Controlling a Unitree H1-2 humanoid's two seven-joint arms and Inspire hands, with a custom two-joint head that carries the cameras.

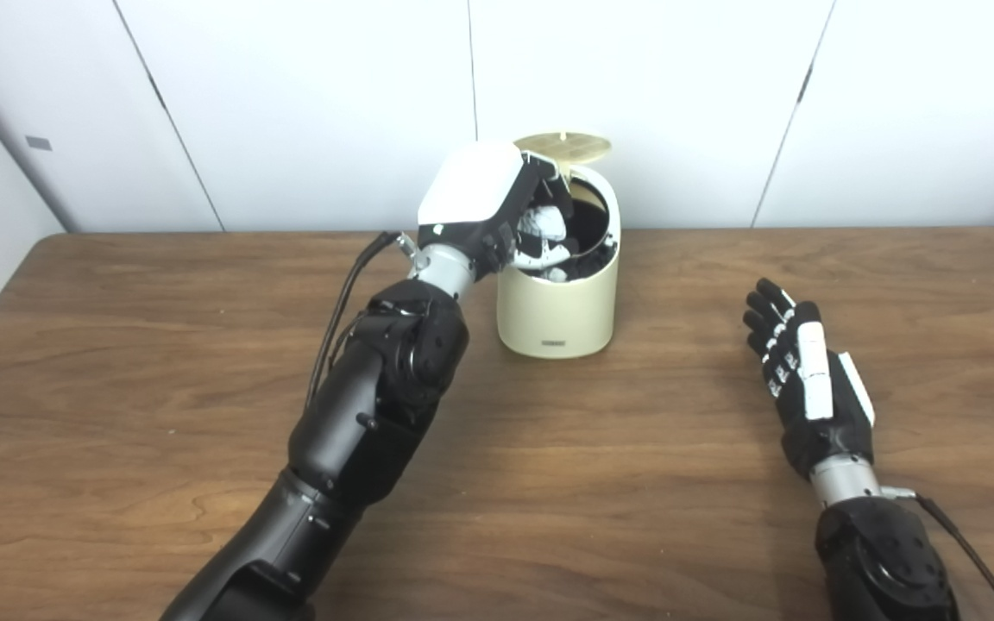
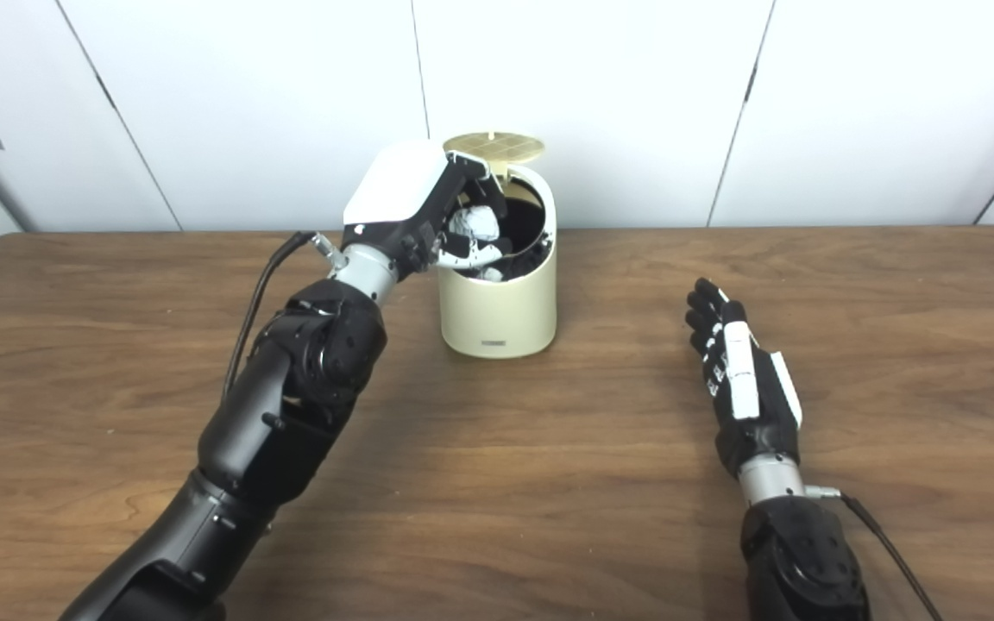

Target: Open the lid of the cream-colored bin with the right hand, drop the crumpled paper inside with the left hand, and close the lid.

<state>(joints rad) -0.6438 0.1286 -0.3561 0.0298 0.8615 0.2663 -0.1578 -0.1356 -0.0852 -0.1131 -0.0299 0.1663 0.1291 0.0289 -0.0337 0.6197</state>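
Across the whole lower part of both views runs a dark brown wood-grain tabletop (image 1: 600,483), its far edge rounded at the corners and set close to a wall of plain white panels (image 1: 316,95) divided by thin dark seams. A small grey plate (image 1: 38,143) sits on the panel at far left.

Toward the back of the tabletop, near the middle, stands the cream-colored bin (image 1: 556,315), a short upright cylinder with a small label low on its front. Its lid (image 1: 563,147) is raised, a round gold-toned disc tipped back behind the rim, and the dark interior is exposed.

The left hand (image 1: 506,216) is over the bin's mouth from the left side, white back plate uppermost, fingers curled down into the opening. Between those fingers, just at the rim, is the crumpled paper (image 1: 542,226), a whitish lump; the fingers appear closed around it, though the grasp is partly hidden by the hand itself. The left forearm, black with a cable looping off its wrist, slopes up from the bottom left.

The right hand (image 1: 799,379) lies well apart from the bin, to its right, low over the bare wood with fingers stretched out straight and holding nothing. Soft shadows fall beneath both arms.
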